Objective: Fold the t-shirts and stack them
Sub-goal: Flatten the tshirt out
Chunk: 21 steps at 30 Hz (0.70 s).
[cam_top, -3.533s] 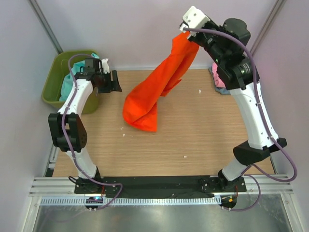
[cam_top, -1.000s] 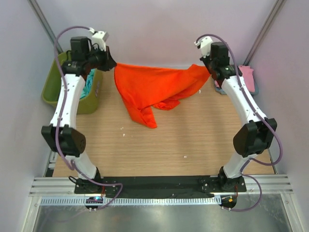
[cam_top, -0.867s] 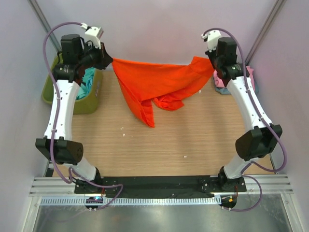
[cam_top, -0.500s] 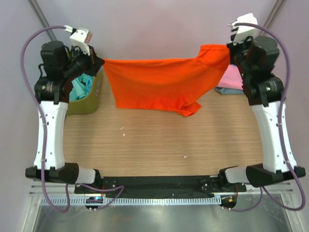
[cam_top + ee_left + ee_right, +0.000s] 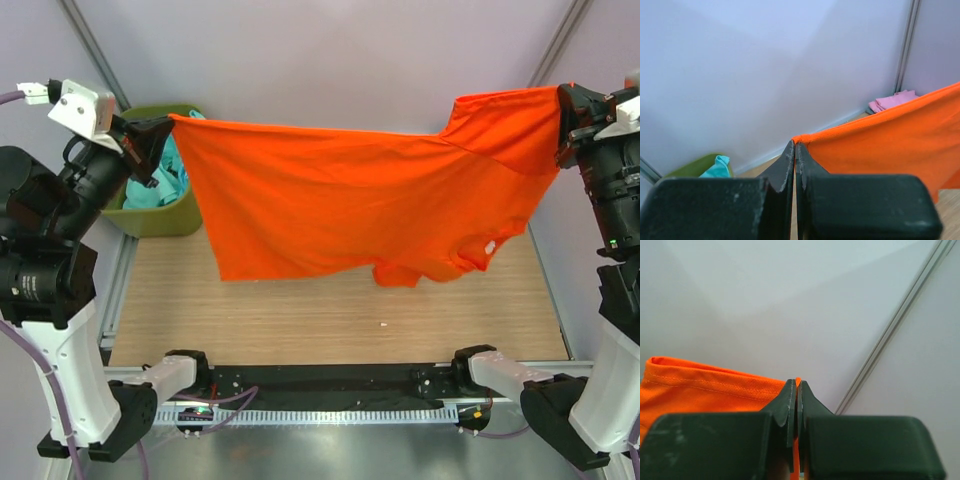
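Observation:
A bright orange t-shirt (image 5: 360, 200) hangs spread wide, high above the table, stretched between both arms. My left gripper (image 5: 160, 140) is shut on its left corner (image 5: 802, 138), and my right gripper (image 5: 568, 112) is shut on its right shoulder edge (image 5: 798, 381). The lower hem and one sleeve (image 5: 410, 272) dangle over the wooden table. Teal t-shirts (image 5: 170, 185) lie in the olive bin. In the left wrist view a folded pink t-shirt (image 5: 892, 100) rests at the far right corner of the table.
The olive-green bin (image 5: 160, 215) stands at the back left on the table (image 5: 330, 310). Grey walls and metal corner posts (image 5: 95, 45) close in the cell. Both arm bases sit on the black rail (image 5: 320, 380) at the near edge.
Both arms have risen and pulled further apart, lifting the orange t-shirt from a bunched drape near the table into a wide, flat hanging spread.

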Motion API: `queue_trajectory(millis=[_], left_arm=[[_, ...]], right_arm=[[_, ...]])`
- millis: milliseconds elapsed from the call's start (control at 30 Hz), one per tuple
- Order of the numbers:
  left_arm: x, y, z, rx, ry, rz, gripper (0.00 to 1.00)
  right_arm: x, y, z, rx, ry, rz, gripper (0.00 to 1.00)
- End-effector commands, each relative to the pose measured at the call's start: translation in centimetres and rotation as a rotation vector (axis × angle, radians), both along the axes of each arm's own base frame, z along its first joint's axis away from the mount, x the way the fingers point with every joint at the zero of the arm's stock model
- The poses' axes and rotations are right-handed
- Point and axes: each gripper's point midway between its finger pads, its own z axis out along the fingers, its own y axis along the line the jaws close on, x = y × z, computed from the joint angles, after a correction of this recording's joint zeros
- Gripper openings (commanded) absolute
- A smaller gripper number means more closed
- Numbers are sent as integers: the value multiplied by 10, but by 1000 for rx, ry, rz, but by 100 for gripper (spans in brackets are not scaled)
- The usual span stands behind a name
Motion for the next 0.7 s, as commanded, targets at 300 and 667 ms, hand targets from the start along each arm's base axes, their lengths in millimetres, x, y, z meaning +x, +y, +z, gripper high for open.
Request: queue_trajectory(millis=[300, 667], left_arm=[[77, 6, -96, 65, 252, 52, 0], [156, -2, -278, 128, 647, 6, 0]], right_arm=[[83, 22, -89, -114, 227, 42, 1], [205, 47, -268, -234, 560, 86, 1]])
